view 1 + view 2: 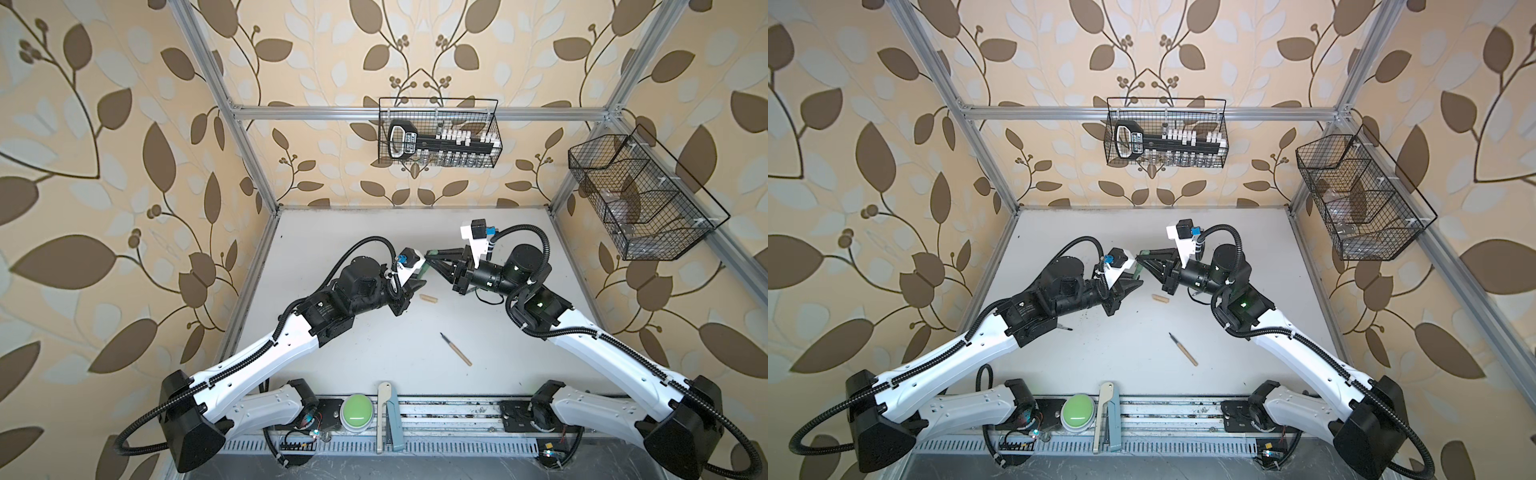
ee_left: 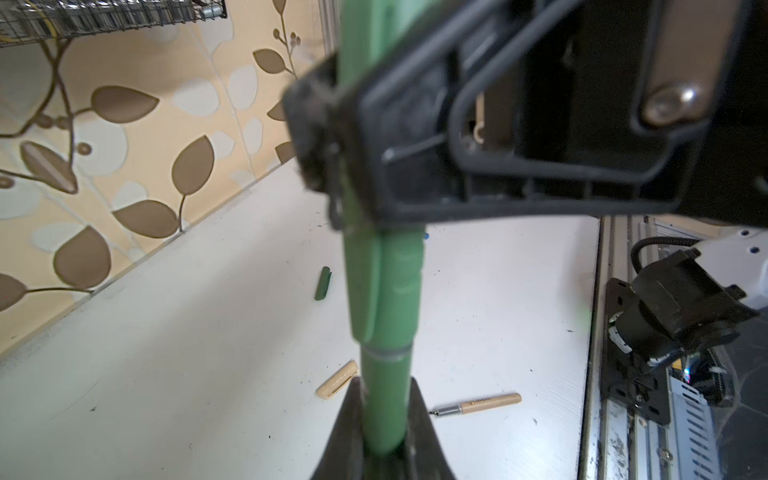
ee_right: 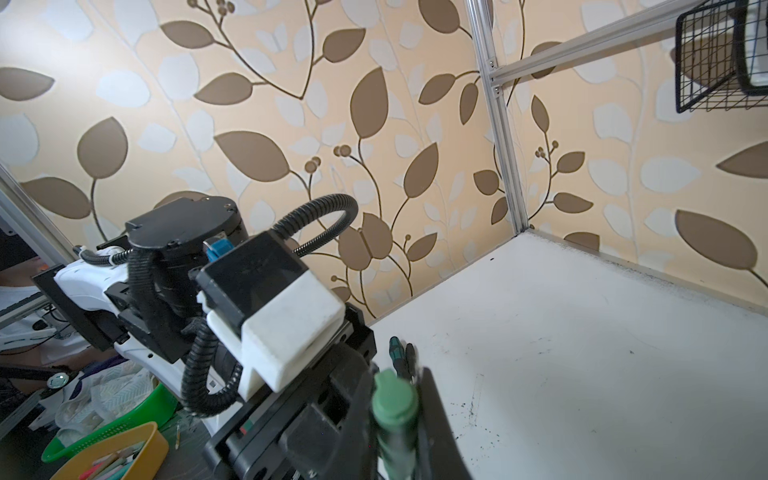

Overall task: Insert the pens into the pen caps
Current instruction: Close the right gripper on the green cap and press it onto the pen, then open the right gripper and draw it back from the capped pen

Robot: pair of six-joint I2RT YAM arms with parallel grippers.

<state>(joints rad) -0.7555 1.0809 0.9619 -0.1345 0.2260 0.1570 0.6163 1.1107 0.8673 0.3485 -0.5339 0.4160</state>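
Green pen [image 2: 385, 374] spans lengthwise from left hand [image 2: 384, 415] to right hand [image 3: 397, 415].

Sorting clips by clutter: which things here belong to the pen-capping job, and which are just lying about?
Job: slim dark green pen in the left gripper; dark green tube cap in the right gripper; spare dark green cap; short tan cap; slim tan pen.
Lying about: round green push button; black wire back-wall basket; black wire side-wall basket.
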